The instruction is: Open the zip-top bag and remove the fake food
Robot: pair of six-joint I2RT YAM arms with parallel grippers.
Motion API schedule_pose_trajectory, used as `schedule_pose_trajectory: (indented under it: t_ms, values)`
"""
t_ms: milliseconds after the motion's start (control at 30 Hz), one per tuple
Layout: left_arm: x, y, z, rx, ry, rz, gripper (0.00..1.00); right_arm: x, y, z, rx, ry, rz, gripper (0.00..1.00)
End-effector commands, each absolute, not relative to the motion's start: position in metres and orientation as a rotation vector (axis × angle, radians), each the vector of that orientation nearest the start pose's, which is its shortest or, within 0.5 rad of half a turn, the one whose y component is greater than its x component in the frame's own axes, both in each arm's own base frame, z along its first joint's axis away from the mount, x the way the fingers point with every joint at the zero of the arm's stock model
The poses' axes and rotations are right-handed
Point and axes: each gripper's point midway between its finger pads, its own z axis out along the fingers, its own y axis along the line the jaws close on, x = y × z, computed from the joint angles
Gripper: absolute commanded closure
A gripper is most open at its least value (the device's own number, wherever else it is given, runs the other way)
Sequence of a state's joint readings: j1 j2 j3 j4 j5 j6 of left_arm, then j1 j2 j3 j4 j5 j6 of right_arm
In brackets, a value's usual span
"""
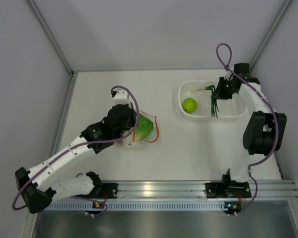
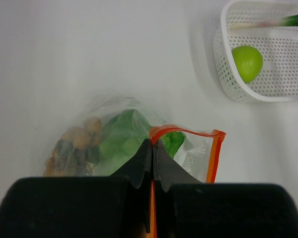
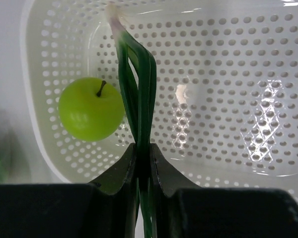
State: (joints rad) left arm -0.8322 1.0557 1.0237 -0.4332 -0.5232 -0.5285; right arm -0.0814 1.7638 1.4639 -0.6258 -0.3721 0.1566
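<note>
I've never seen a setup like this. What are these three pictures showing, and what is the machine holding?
Two robot arms stand on a white table. One picture looks down from overhead; the other two come from cameras on each wrist. The left pincer is shut on the orange zip edge of the zip-top bag, with lettuce and a brown ball cluster still inside. The right pincer is shut on a green onion over the white basket, where a lime-green fruit already lies.

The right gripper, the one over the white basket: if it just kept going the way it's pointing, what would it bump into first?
Probably the basket's perforated floor. The right gripper, shut on a green onion, points down into it; the green apple sits off to one side.
</note>
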Motion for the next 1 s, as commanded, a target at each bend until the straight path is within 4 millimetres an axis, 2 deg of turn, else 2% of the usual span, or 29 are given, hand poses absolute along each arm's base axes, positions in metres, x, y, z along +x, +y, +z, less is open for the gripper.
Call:
schedule_pose_trajectory:
  t_ms: [0, 133, 267, 300, 333, 400, 433, 467, 500, 600, 733, 767, 833, 867, 900, 933, 967]
  values:
    - [0.276, -0.202, 0.267, -0.031, 1.954, -0.395, 1.0, 0.441, 0.016, 0.155, 0.114, 2.501, 0.363, 0.96]
    - [0.276, -0.206, 0.263, -0.022, 1.967, -0.41, 1.0, 0.455, 0.008, 0.164, 0.104, 2.507, 0.299, 0.95]
    - [0.274, -0.209, 0.261, -0.02, 1.968, -0.431, 1.0, 0.459, 0.006, 0.15, 0.09, 2.545, 0.27, 0.91]
    - [0.274, -0.209, 0.26, -0.016, 1.969, -0.432, 1.0, 0.457, 0.007, 0.148, 0.087, 2.554, 0.271, 0.88]
    - [0.274, -0.21, 0.259, -0.014, 1.973, -0.435, 1.0, 0.456, 0.005, 0.145, 0.084, 2.563, 0.252, 0.79]
    - [0.274, -0.211, 0.259, -0.004, 1.976, -0.438, 1.0, 0.454, 0.005, 0.146, 0.08, 2.557, 0.224, 0.7]
    - [0.273, -0.212, 0.258, 0.0, 1.977, -0.44, 1.0, 0.453, 0.005, 0.145, 0.08, 2.561, 0.214, 0.54]
    - [0.273, -0.211, 0.258, 0.002, 1.978, -0.438, 1.0, 0.452, 0.003, 0.15, 0.083, 2.548, 0.203, 0.47]
    - [0.273, -0.211, 0.259, -0.001, 1.975, -0.442, 1.0, 0.452, 0.002, 0.153, 0.086, 2.541, 0.196, 0.46]
    - [0.272, -0.212, 0.26, -0.004, 1.974, -0.451, 1.0, 0.452, 0.001, 0.169, 0.093, 2.506, 0.182, 0.42]
    - [0.273, -0.211, 0.259, -0.013, 1.976, -0.445, 1.0, 0.445, 0.007, 0.194, 0.084, 2.453, 0.186, 0.42]
    - [0.273, -0.211, 0.259, -0.02, 1.975, -0.445, 1.0, 0.442, 0.013, 0.207, 0.068, 2.419, 0.19, 0.42]
    - [0.274, -0.211, 0.259, -0.03, 1.971, -0.452, 1.0, 0.435, 0.021, 0.211, 0.066, 2.401, 0.198, 0.42]
    - [0.274, -0.212, 0.259, -0.036, 1.971, -0.459, 1.0, 0.432, 0.034, 0.226, 0.031, 2.352, 0.208, 0.42]
    - [0.274, -0.212, 0.261, -0.043, 1.965, -0.465, 1.0, 0.427, 0.042, 0.229, 0.018, 2.34, 0.197, 0.42]
    - [0.273, -0.213, 0.262, -0.039, 1.964, -0.474, 1.0, 0.419, 0.048, 0.224, 0.017, 2.35, 0.191, 0.42]
    - [0.274, -0.214, 0.262, -0.043, 1.962, -0.478, 1.0, 0.41, 0.066, 0.24, -0.034, 2.295, 0.197, 0.42]
